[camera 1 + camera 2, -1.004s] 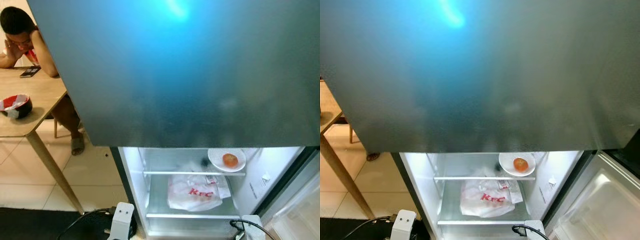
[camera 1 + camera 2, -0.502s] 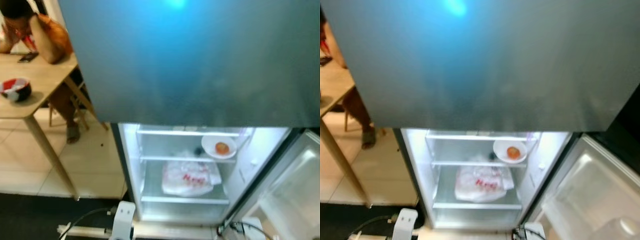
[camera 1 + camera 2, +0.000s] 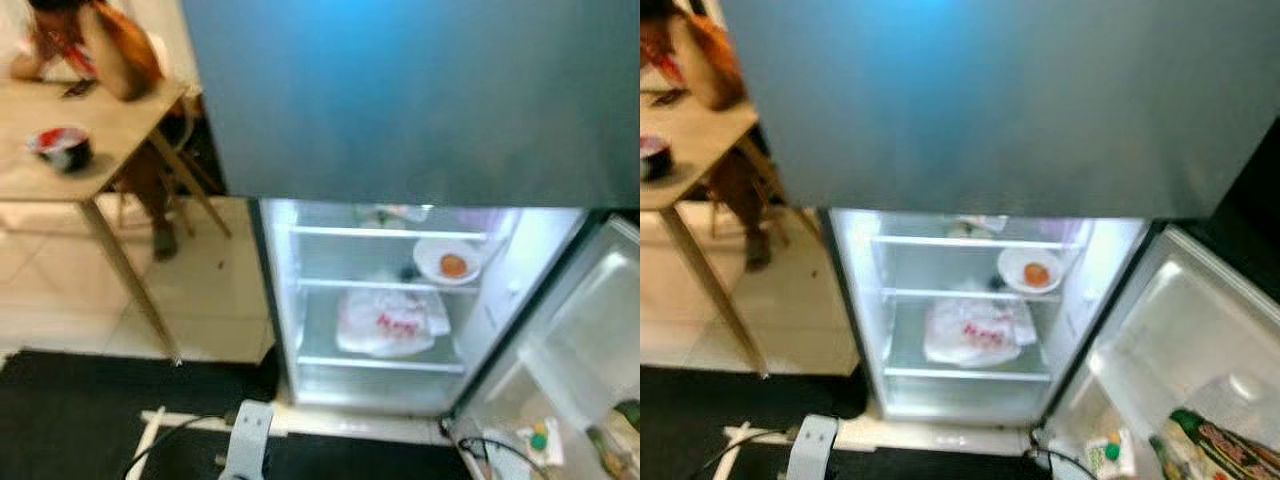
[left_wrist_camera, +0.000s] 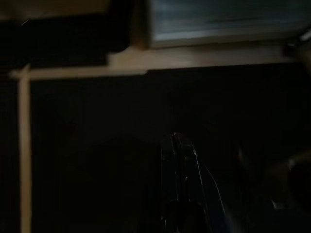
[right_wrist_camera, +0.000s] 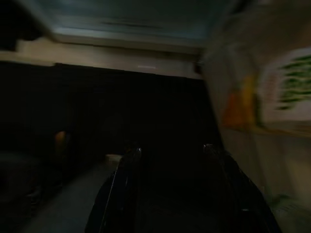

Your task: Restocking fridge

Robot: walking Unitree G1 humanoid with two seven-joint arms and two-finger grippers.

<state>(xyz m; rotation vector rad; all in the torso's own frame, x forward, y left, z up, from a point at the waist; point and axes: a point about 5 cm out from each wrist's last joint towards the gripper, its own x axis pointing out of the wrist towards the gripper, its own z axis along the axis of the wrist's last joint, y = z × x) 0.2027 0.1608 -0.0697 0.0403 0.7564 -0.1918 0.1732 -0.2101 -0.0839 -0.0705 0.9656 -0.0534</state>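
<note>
Wooden table [image 3: 60,170] off to the left, on slanted legs over pale floor tiles [image 3: 60,300]. Red-and-dark bowl [image 3: 62,147] near its front edge, dark phone [image 3: 80,88] toward the far edge. Person [image 3: 100,50] seated behind, elbows on the top. Black mat [image 3: 70,410] below.

Fridge [image 3: 380,300] lower door open, lit; white bag [image 3: 390,322] on lowest shelf.

Counted in the lit fridge compartment: one round white plate [image 3: 446,262] carrying one orange round fruit [image 3: 453,265], one white plastic bag with red lettering [image 3: 389,322], three glass shelves [image 3: 380,286]; outside it, one light wooden table [image 3: 70,150], one red-and-black bowl [image 3: 62,147], one seated person [image 3: 90,45].
</note>
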